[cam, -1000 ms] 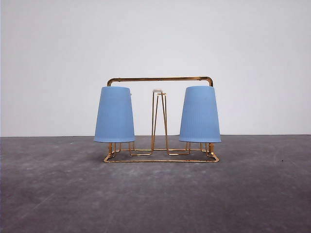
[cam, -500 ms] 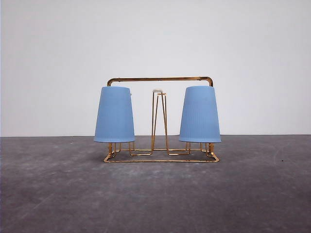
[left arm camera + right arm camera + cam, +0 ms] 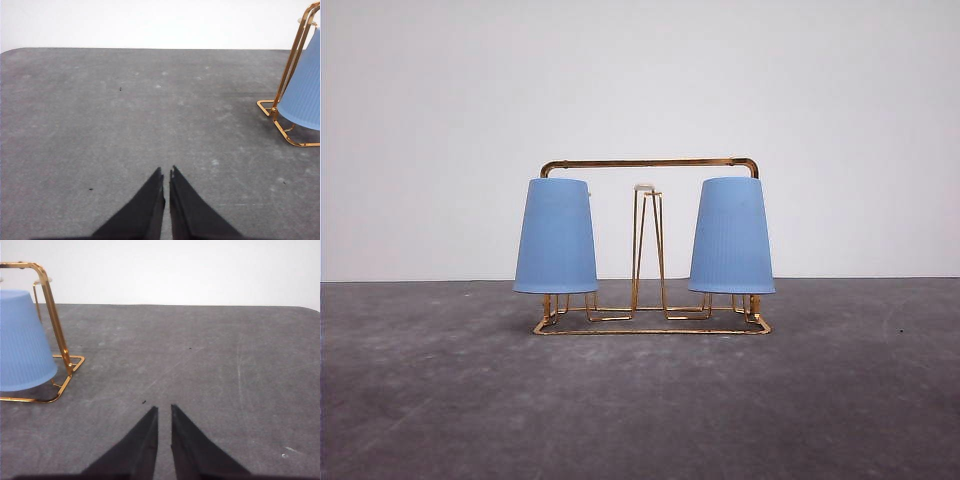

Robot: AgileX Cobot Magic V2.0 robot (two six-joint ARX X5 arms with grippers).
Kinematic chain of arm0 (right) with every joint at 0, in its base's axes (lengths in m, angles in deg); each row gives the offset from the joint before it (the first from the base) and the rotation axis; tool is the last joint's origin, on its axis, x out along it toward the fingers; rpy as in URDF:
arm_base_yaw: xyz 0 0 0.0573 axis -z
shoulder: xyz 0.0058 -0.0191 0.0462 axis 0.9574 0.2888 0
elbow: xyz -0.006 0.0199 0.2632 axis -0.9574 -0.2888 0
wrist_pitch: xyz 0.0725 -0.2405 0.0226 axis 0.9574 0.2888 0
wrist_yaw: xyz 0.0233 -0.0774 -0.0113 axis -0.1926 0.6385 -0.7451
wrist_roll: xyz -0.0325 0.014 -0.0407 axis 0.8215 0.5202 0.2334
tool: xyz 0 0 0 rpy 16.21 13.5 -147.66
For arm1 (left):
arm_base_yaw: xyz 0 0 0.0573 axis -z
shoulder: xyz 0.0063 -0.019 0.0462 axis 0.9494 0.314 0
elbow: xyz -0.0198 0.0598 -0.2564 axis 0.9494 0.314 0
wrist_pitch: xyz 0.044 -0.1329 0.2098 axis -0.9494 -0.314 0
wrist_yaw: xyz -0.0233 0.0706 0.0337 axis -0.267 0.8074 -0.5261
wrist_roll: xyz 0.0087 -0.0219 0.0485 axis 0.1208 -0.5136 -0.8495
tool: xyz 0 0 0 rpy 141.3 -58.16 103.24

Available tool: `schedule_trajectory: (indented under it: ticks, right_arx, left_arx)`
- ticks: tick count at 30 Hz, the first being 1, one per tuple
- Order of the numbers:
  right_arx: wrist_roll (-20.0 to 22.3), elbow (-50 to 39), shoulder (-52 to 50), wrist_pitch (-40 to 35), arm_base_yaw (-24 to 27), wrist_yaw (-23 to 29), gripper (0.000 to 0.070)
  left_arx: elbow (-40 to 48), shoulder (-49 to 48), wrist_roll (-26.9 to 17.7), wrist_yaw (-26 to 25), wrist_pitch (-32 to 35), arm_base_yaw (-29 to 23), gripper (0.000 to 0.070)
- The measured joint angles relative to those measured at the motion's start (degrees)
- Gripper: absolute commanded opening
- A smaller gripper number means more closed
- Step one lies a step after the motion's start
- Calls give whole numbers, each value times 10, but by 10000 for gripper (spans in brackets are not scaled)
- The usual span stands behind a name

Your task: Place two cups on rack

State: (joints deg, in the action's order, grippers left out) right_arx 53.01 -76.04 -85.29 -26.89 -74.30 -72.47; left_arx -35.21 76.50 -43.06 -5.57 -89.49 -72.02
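Two light-blue ribbed cups hang upside down on the gold wire rack (image 3: 650, 163) at the middle of the table: one cup (image 3: 555, 238) on its left end, the other cup (image 3: 732, 237) on its right end. Between them a bare hairpin prong (image 3: 646, 250) stands upright. My left gripper (image 3: 166, 171) is shut on nothing, low over bare table, well short of the left cup (image 3: 302, 95) and the rack's frame (image 3: 290, 55). My right gripper (image 3: 164, 407) is shut with nothing in it too, apart from the right cup (image 3: 22, 340) and the rack's corner (image 3: 52, 320).
The dark grey tabletop (image 3: 640, 400) stretches wide in front of the rack and to both sides. A plain white wall (image 3: 640, 80) stands behind the table's far edge.
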Motion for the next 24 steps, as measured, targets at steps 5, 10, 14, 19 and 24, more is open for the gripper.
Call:
schedule_trajectory:
  ticks: [5, 10, 14, 19, 24]
  right_arx:
    - [0, 0, 0, 0, 0, 0, 45]
    - [0, 0, 0, 0, 0, 0, 45]
    - [0, 0, 0, 0, 0, 0, 45]
    - [0, 0, 0, 0, 0, 0, 45]
    - [0, 0, 0, 0, 0, 0, 45]
  left_arx:
    - [0, 0, 0, 0, 0, 0, 0]
    - [0, 0, 0, 0, 0, 0, 0]
    - [0, 0, 0, 0, 0, 0, 0]
    - [0, 0, 0, 0, 0, 0, 0]
    - [0, 0, 0, 0, 0, 0, 0]
